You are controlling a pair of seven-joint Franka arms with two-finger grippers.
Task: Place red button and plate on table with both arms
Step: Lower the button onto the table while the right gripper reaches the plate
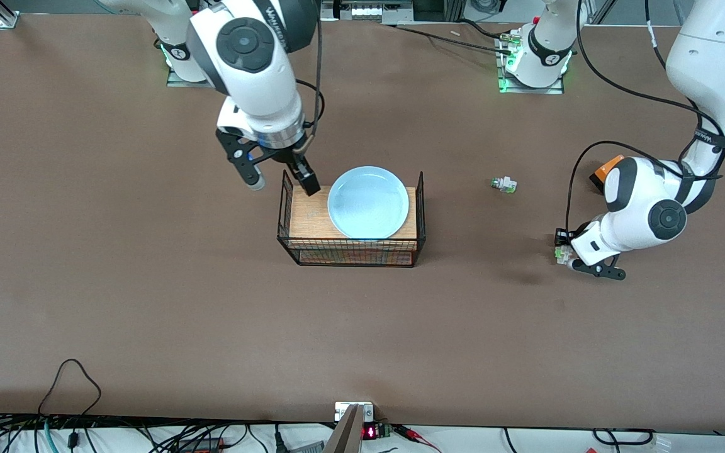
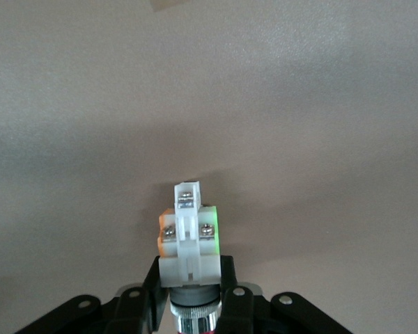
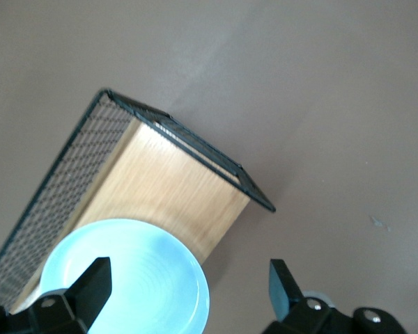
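The pale blue plate point(image 1: 369, 202) lies on the wood top of the black wire rack point(image 1: 309, 219) in the middle of the table point(image 1: 148, 302). My right gripper point(image 1: 281, 179) is open and empty above the rack's end toward the right arm's base. In the right wrist view, the plate's rim point(image 3: 125, 285) lies between its fingers point(image 3: 90, 282). My left gripper point(image 1: 569, 255) is shut on the red button point(image 2: 188, 243), low over the table toward the left arm's end. Its white body shows with a green side; the cap is mostly hidden in the jaws.
A green-capped switch point(image 1: 503, 184) lies on the table between the rack and the left arm. An orange box point(image 1: 608, 168) is partly hidden by the left arm. Cables run along the table's edge nearest the front camera.
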